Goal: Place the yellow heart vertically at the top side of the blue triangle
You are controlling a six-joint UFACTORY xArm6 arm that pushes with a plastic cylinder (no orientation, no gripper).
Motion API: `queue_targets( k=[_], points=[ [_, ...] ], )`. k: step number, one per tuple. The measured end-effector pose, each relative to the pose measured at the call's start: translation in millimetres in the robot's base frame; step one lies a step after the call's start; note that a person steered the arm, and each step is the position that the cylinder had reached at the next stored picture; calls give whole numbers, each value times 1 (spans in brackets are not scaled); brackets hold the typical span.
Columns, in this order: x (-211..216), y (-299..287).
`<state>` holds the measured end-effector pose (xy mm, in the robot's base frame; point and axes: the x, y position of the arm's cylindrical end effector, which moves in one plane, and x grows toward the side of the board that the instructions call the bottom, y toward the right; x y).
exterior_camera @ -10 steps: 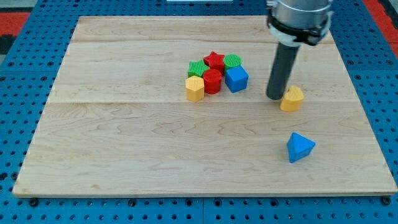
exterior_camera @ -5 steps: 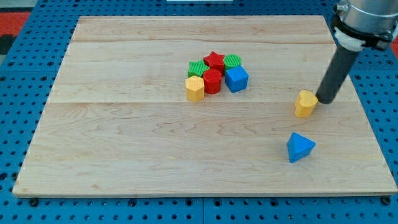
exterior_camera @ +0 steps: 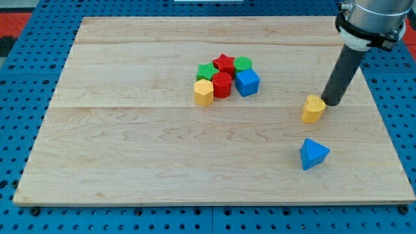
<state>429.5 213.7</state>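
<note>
Our tool is a straight dark rod with no jaws, so it grasps nothing; my tip [exterior_camera: 332,103] rests on the pale wooden table [exterior_camera: 130,149] just to the view's right of the yellow heart-shaped block [exterior_camera: 313,108], touching it or nearly so on its upper right side. We see the blue triangular block [exterior_camera: 314,154] below the heart toward the view's bottom, almost directly under it, with a bare strip of wood between the two. Both blocks sit in the right part of the table, near its right edge yet with a margin of wood beyond them, and the triangle also has room before the bottom edge. Well apart to the view's left, near the table's middle, a tight cluster holds a red star block [exterior_camera: 224,62], two green ribbed blocks [exterior_camera: 207,70] and [exterior_camera: 242,63], a red cylinder block [exterior_camera: 221,84], a blue cube [exterior_camera: 247,82] and a yellow hexagonal block [exterior_camera: 203,92], all touching or nearly touching. Wide bare wood lies between that cluster and the heart, and the whole left half and bottom strip carry nothing. Around the table runs a blue pegboard surface [exterior_camera: 19,130].
</note>
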Motion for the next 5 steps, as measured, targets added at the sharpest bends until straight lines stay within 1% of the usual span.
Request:
queue_targets(
  k=[2, 3, 4, 5],
  points=[
    [-18, 2],
    [-17, -5],
    [11, -58],
    [54, -81]
  ],
)
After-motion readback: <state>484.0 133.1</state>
